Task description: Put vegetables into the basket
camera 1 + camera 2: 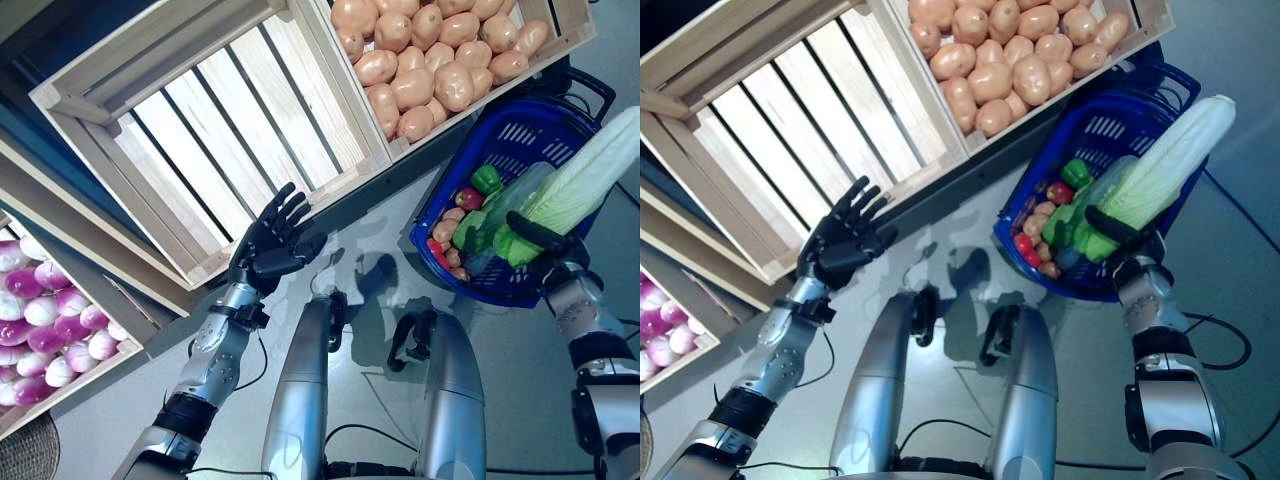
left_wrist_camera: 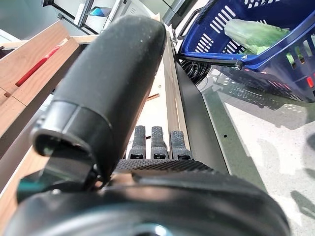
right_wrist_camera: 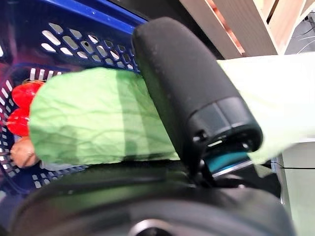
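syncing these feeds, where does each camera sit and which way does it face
Left eye view: head, looking down at the empty crate, potatoes, basket; both arms show.
Right eye view: same scene, slightly offset.
Left wrist view: along the open left hand toward the crate.
Right wrist view: along the right hand, shut on the cabbage.
All share the basket.
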{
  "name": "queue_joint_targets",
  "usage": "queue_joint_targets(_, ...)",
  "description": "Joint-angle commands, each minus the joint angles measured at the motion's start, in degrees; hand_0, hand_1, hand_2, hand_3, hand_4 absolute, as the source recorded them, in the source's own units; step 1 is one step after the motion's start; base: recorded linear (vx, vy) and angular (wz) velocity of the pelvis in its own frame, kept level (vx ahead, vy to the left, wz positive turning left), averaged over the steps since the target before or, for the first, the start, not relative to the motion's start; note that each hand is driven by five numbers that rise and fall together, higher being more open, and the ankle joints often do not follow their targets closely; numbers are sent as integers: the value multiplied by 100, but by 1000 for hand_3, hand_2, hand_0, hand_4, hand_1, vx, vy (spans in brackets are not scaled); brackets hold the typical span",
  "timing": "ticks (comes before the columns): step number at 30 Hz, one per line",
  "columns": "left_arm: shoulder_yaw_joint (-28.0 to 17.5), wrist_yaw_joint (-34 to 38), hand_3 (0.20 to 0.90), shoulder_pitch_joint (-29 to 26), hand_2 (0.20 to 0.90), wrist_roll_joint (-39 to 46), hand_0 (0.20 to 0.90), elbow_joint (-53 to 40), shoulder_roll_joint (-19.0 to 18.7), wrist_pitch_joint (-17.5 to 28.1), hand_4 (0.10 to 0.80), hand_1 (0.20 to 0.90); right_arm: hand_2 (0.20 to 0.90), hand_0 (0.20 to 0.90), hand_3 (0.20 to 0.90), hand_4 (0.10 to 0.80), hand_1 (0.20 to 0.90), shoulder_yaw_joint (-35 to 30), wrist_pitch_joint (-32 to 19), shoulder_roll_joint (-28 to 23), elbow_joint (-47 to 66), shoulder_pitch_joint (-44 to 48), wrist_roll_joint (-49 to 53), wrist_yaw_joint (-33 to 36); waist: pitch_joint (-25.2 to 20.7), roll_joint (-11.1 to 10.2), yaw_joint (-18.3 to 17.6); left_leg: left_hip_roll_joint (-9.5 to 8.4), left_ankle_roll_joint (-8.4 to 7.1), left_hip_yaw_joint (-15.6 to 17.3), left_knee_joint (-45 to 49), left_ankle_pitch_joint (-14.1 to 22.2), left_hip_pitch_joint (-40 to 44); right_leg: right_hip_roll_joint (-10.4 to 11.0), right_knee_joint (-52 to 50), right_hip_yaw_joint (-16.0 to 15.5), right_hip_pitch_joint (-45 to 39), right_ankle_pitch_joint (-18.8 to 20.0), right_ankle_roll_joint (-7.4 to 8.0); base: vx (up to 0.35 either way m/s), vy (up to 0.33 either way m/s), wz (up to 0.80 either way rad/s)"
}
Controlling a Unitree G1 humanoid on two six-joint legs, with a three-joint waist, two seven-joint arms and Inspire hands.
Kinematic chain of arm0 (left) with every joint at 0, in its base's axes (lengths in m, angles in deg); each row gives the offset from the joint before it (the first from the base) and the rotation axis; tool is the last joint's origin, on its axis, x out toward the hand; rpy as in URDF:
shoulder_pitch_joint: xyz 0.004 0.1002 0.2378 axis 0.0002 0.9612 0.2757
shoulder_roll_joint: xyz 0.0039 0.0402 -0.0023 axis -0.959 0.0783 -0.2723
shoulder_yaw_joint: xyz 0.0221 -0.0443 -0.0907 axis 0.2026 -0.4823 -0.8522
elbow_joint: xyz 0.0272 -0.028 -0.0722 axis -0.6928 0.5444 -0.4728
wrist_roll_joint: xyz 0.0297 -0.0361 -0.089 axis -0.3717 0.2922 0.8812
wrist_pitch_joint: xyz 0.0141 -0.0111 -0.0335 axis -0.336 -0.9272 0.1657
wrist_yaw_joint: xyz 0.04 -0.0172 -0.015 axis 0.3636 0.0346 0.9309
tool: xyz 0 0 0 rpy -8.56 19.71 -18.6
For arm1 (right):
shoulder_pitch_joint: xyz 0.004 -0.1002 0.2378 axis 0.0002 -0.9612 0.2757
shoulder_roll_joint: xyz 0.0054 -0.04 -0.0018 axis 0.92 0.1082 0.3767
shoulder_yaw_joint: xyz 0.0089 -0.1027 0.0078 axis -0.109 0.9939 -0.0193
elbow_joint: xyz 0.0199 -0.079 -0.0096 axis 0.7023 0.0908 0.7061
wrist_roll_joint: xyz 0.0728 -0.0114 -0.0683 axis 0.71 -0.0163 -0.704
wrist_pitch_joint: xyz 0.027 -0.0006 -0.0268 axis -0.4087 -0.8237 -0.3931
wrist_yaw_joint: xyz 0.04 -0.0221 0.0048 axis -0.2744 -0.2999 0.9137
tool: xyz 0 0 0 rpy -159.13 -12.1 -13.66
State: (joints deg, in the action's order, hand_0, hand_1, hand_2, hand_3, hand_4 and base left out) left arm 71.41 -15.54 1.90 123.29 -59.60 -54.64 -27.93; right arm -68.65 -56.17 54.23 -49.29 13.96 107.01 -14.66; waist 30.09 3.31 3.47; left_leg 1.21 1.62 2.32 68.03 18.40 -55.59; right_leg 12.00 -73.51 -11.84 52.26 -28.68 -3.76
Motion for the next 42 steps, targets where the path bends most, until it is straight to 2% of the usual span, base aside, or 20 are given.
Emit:
queue_joint_targets(1,-36,-283,900,101,900,-7,900,-730,-155,419,800,900,900,900,900,800,900,-91,-413,-609,278,386,113,-194,-81,35,63,-147,505,222,417,865,621,-96,228,-102,-460,365,-289,35,10,2)
queue_joint_targets(13,-103,-408,900,249,900,93,900,-761,-237,362,800,900,900,900,900,800,900,-104,-284,-577,243,249,50,-282,-193,-86,141,-150,456,190,-126,729,1331,-150,740,-122,-1179,504,-273,18,12,1)
queue_joint_targets(22,-83,-491,900,166,900,3,900,-612,-216,264,800,900,900,900,900,800,900,-155,-325,-322,132,28,241,-393,-522,-295,171,-56,389,251,-1534,414,2571,-206,2029,-215,-2397,867,-146,31,36,-3)
queue_joint_targets(26,-55,-438,900,234,900,-252,900,-503,-66,189,800,900,900,900,900,800,900,-180,-551,91,421,-335,346,-377,-784,-381,150,3,279,338,-2545,68,3269,-322,3035,-286,-3109,1188,-46,57,42,-6)
queue_joint_targets(31,-68,-231,900,338,900,-538,900,-272,115,100,800,900,900,900,900,800,900,87,-847,689,928,-873,-292,-8,-1182,-482,108,27,161,404,-3753,-369,4132,-583,4455,-268,-4037,1578,78,96,32,-10)
queue_joint_targets(35,-143,-19,900,572,900,-843,900,5,301,119,800,900,900,900,900,800,900,290,-1318,1244,1621,-1741,-662,155,-1530,-515,28,-24,130,444,-4648,-628,4815,-759,5504,-165,-4736,1893,212,130,62,-8)
queue_joint_targets(36,-143,5,900,594,900,-858,900,12,316,116,800,900,900,900,900,800,900,315,-1329,1285,1679,-1803,-697,184,-1546,-517,23,-31,132,450,-4715,-648,4867,-764,5564,-155,-4781,1912,219,150,100,-9)
queue_joint_targets(38,-177,367,900,866,900,-1110,900,113,525,121,800,900,900,900,900,800,900,643,-1421,1739,2235,-2491,-1096,228,-1766,-520,-53,-109,148,488,-5397,-851,5325,-812,6186,-69,-5173,2111,315,148,108,-13)
queue_joint_targets(42,-209,797,900,1155,900,-1562,900,616,757,195,800,900,900,900,900,800,900,1003,-1607,2213,2468,-3076,-1551,119,-2051,-518,-190,-143,147,518,-6192,-1120,5786,-884,6823,56,-5526,2372,387,87,70,-16)
